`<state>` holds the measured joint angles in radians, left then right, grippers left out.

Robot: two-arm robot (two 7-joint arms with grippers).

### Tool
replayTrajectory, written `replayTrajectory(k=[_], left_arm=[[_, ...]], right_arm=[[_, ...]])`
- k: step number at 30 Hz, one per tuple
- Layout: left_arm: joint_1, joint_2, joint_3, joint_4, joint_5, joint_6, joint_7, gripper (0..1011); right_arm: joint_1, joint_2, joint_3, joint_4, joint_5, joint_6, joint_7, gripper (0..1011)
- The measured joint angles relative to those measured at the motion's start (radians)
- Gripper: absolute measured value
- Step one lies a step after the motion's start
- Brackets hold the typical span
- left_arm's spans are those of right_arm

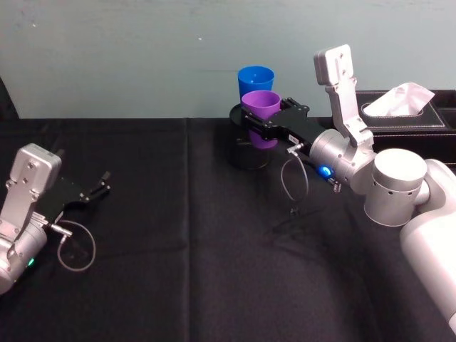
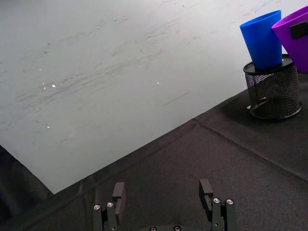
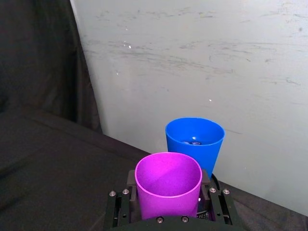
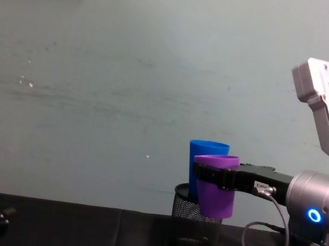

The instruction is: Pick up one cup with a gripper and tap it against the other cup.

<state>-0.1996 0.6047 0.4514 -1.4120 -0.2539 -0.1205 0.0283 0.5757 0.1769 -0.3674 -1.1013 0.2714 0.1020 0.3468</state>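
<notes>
My right gripper (image 1: 265, 122) is shut on the purple cup (image 1: 260, 107), one finger on each side of its body, and holds it upright above the table. The blue cup (image 1: 255, 77) stands just behind it on an upturned black wire-mesh pen holder (image 4: 194, 233). In the right wrist view the purple cup (image 3: 168, 185) sits between my fingers (image 3: 130, 180) with the blue cup (image 3: 195, 139) right beyond it. From the side the purple cup (image 4: 215, 189) overlaps the blue cup (image 4: 201, 152); I cannot tell whether they touch. My left gripper (image 1: 100, 189) rests open at the table's left.
A black tissue box (image 1: 406, 114) with a white tissue stands at the back right, behind my right arm. The table is covered in black cloth (image 1: 185, 249), and a pale wall rises close behind the cups. The mesh holder (image 2: 272, 94) is seen far from my left gripper (image 2: 161, 190).
</notes>
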Motion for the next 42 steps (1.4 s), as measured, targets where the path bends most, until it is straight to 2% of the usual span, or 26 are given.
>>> replayTrajectory(k=[42], left_arm=[[0.0,0.0,0.0,0.0,0.0,0.0,0.0,1000]], right_arm=[[0.0,0.0,0.0,0.0,0.0,0.0,0.0,735]])
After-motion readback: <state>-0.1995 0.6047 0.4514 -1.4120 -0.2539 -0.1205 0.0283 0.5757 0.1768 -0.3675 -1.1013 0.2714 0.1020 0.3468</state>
